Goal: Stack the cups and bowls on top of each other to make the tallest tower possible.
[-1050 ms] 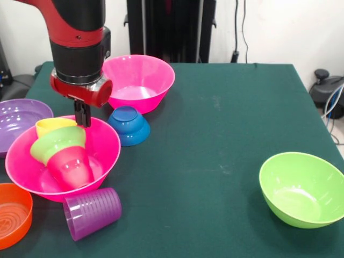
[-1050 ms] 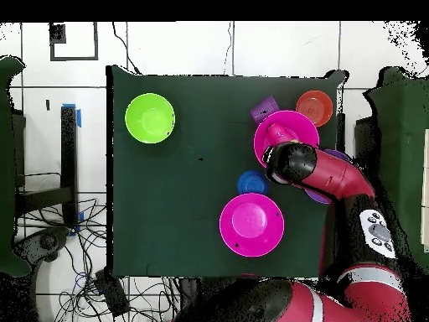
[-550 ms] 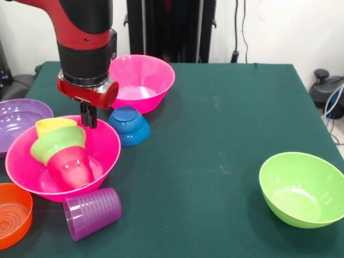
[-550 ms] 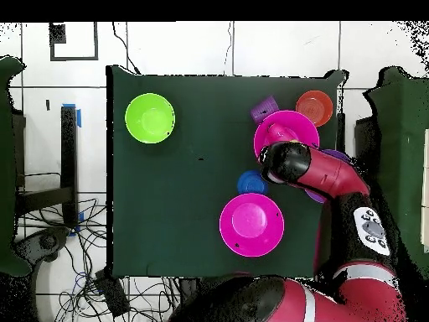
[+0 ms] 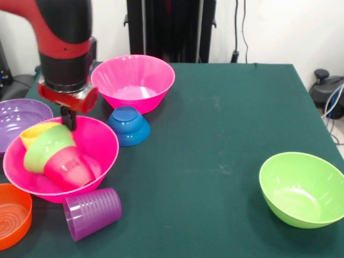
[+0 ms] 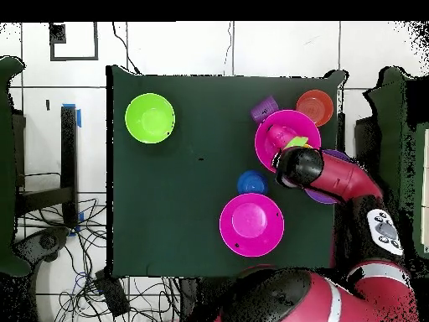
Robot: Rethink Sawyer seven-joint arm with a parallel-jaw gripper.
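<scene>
My gripper (image 5: 68, 117) hangs shut at the back rim of the near hot pink bowl (image 5: 101, 144), right beside a tilted nested stack inside it. The stack is the yellow cup (image 5: 33, 134), the small green bowl (image 5: 45, 148) and the red cup (image 5: 70, 169). Just in front of that bowl, the purple cup (image 5: 91, 213) lies on its side on the cloth. The small blue bowl (image 5: 128, 125) sits upside down before the far pink bowl (image 5: 134, 78). Overhead, the arm's wrist (image 6: 300, 166) hides the gripper over the pink bowl (image 6: 262, 144).
The orange bowl (image 5: 12, 216) sits at the near left corner and the wide purple bowl (image 5: 19, 117) at the left edge. The lime green bowl (image 5: 301, 189) stands alone at the right. Overhead, the lime bowl (image 6: 150, 118) is far from the other pieces.
In the front view the gripper has moved left along the pink bowl's back rim. The nested stack and the bowl have shifted slightly left with it.
</scene>
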